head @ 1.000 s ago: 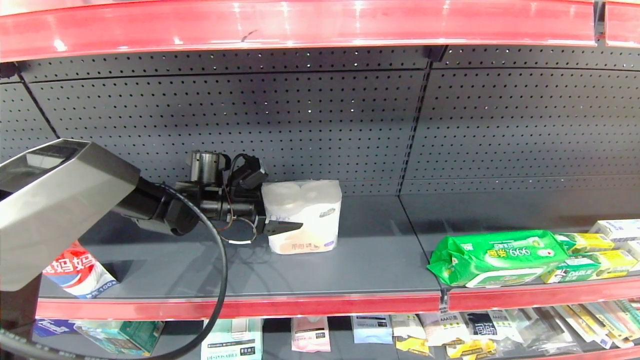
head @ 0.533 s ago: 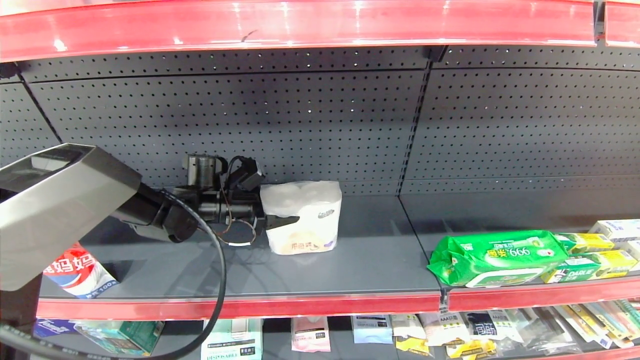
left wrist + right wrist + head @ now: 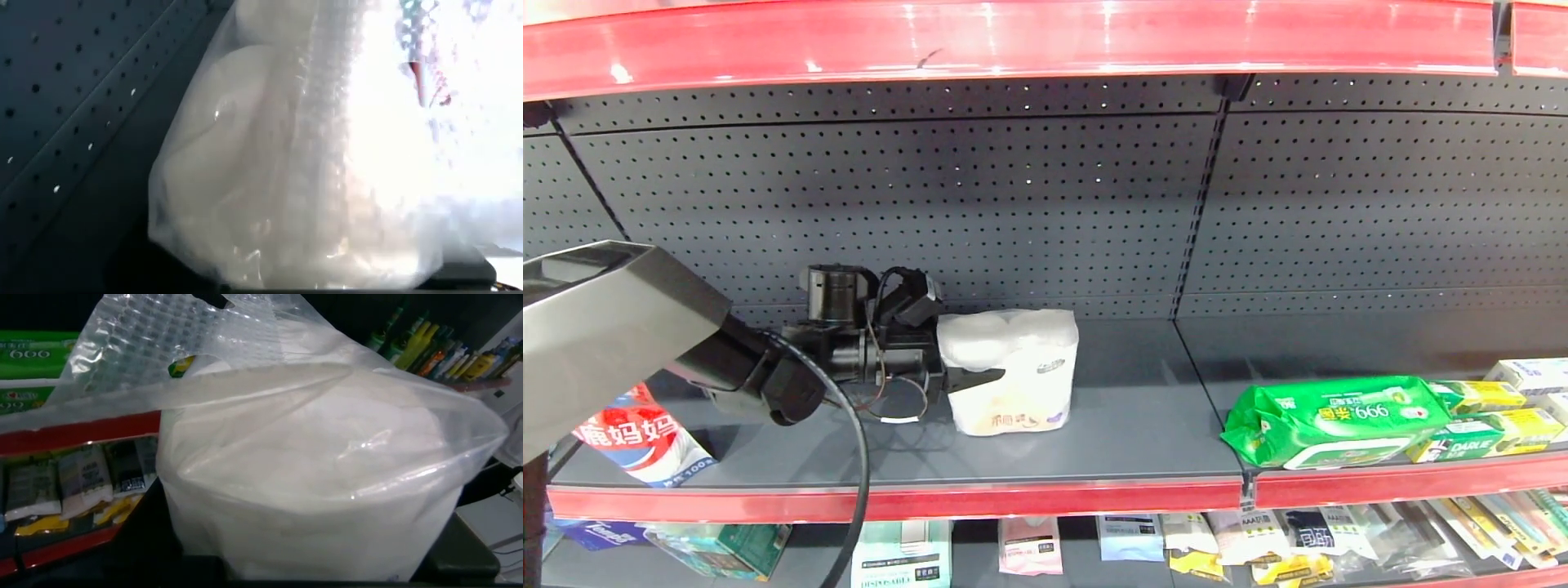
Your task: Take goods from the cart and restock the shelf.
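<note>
A white toilet roll pack point(image 3: 1013, 371) in clear plastic stands on the grey shelf point(image 3: 1143, 425), left of centre and leaning a little. My left gripper point(image 3: 992, 367) comes at it from the left and is shut on it; one black finger point(image 3: 976, 378) lies across its front face and the other is hidden behind. Close up, the same pack point(image 3: 310, 163) sits right against the left wrist camera, beside the perforated back panel. My right gripper is shut on a second toilet roll pack point(image 3: 327, 474), held in the air in front of the shelves.
A green wipes pack point(image 3: 1331, 416) and toothpaste boxes point(image 3: 1494, 416) lie on the shelf's right section. A red, white and blue bag point(image 3: 637, 441) stands at the far left. Bare shelf lies between the roll pack and the wipes. Small goods lie on the lower shelf point(image 3: 1176, 539).
My left gripper has pulled back to the left and slightly down, and the toilet roll pack has shifted left with it, its top now squashed and tilted.
</note>
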{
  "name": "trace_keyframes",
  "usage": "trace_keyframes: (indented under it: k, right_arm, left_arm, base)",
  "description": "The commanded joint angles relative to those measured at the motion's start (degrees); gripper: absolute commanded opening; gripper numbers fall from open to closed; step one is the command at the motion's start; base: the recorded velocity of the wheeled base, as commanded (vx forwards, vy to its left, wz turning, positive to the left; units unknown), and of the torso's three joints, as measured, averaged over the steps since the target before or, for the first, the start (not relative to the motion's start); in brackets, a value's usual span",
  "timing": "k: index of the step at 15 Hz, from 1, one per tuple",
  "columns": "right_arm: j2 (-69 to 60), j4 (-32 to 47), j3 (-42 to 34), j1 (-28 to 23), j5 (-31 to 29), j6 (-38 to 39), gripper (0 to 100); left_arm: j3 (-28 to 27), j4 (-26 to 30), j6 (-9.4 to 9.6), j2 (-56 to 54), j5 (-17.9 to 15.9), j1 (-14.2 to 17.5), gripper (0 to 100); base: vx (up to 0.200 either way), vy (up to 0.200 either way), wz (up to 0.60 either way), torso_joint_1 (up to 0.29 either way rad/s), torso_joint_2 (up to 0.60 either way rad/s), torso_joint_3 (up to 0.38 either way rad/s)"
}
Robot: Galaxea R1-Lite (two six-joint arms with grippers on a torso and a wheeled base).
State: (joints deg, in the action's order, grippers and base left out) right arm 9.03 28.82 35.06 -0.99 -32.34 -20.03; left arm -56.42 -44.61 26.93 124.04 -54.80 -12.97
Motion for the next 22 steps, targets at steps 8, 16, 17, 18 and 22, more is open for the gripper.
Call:
trace_keyframes:
  k: [8,16,17,18,22]
  right_arm:
    - [0.3,0.0,0.4,-0.1,0.1,0.0,0]
    - [0.0,0.0,0.8,-0.1,0.0,-0.5,0]
    - [-0.1,0.0,0.7,-0.1,0.0,-0.5,0]
    - [-0.1,0.0,0.7,-0.1,0.0,-0.5,0]
    - [0.3,0.0,0.8,-0.1,0.1,-0.5,0]
  left_arm:
    - [14.1,-6.9,0.05,-7.5,-5.7,4.4,0]
    - [14.5,-6.9,0.76,-5.3,-5.9,4.8,0]
    - [14.6,-7.0,0.93,-5.1,-5.9,4.8,0]
    - [14.8,-6.9,0.93,-5.1,-5.9,4.8,0]
    - [17.9,-7.0,2.87,-5.4,-7.3,5.5,0]
  base:
    - [0.0,0.0,0.0,0.0,0.0,0.0]
    - [0.0,0.0,0.0,0.0,0.0,0.0]
    - [0.0,0.0,0.0,0.0,0.0,0.0]
    - [0.0,0.0,0.0,0.0,0.0,0.0]
    - [0.0,0.0,0.0,0.0,0.0,0.0]
